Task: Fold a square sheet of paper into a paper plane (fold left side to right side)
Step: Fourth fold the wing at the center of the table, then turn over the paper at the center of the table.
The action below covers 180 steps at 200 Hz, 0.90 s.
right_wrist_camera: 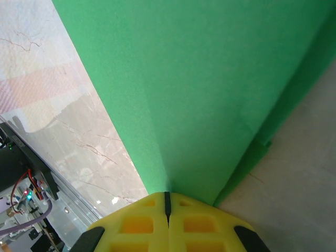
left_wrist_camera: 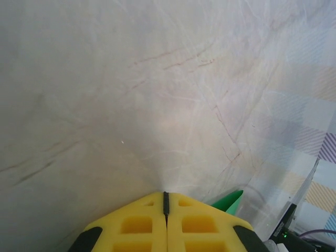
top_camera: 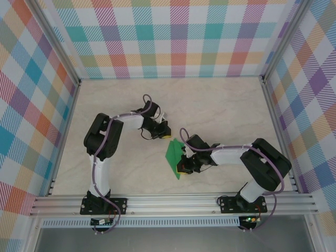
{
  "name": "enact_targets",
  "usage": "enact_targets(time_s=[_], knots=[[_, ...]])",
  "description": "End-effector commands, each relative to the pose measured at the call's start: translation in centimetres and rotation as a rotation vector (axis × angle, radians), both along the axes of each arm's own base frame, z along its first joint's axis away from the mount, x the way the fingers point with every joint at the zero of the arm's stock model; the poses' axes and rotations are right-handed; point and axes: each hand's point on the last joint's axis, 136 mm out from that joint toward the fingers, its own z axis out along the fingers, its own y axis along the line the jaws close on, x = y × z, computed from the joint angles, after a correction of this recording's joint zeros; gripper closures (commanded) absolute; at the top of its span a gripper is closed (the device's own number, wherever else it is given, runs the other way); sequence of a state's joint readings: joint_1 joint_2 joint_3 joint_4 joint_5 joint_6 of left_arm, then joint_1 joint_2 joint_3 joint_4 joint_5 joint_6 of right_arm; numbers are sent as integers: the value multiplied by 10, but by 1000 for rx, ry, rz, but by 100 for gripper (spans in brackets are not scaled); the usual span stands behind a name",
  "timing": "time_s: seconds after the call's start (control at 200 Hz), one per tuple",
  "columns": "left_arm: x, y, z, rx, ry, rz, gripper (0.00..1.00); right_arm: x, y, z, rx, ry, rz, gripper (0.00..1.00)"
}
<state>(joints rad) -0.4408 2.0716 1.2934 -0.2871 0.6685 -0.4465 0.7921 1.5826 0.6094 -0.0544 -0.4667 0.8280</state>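
arms, both elbows bent, reaching inward to the green sheet of paper [top_camera: 173,156], folded, lying on the bench [top_camera: 226,105]. left end effector [top_camera: 163,135], fingers together, just beyond the sheet's far corner; right end effector [top_camera: 181,169], fingers together, tips on its near part. pale marbled bench; plaid walls [top_camera: 173,37] around.

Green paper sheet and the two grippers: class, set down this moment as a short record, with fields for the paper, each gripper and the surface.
paper: thin bright green paper sheet, folded, narrow and pointed seen from above
left gripper: shut, nothing between its fingers, a green paper tip just beside it
right gripper: shut on the paper's edge
surface: pale marbled table
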Motion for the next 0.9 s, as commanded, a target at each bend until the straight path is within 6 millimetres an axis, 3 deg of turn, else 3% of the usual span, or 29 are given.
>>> enact_targets(time_s=[0.0, 0.05, 0.095, 0.185, 0.3, 0.48, 0.575, 0.655, 0.895], knots=[[9, 10, 53, -27, -100, 4, 89, -3, -18, -11, -95, -39, 3, 91], [7, 14, 70, -31, -135, 12, 85, 8, -11, 6, -61, -105, 3, 84], [3, 19, 83, -34, -163, 20, 81, 18, -7, 21, -36, -166, -1, 71], [-9, 27, 104, -47, -204, 48, 69, 34, -4, 50, 2, -278, -14, 63], [-31, 32, 111, -99, -211, 102, 58, 49, -18, 78, 14, -392, -59, 40], [-79, 17, 89, -125, -145, 99, 55, 62, -73, 96, -74, -506, -211, 17], [-93, 4, 76, -136, -120, 91, 55, 64, -103, 100, -81, -535, -336, 7], [-98, -5, 63, -133, -97, 84, 55, 61, -118, 101, -40, -546, -426, 2], [-91, -33, 32, -106, -47, 39, 61, 42, -137, 107, 44, -599, -500, 2]])
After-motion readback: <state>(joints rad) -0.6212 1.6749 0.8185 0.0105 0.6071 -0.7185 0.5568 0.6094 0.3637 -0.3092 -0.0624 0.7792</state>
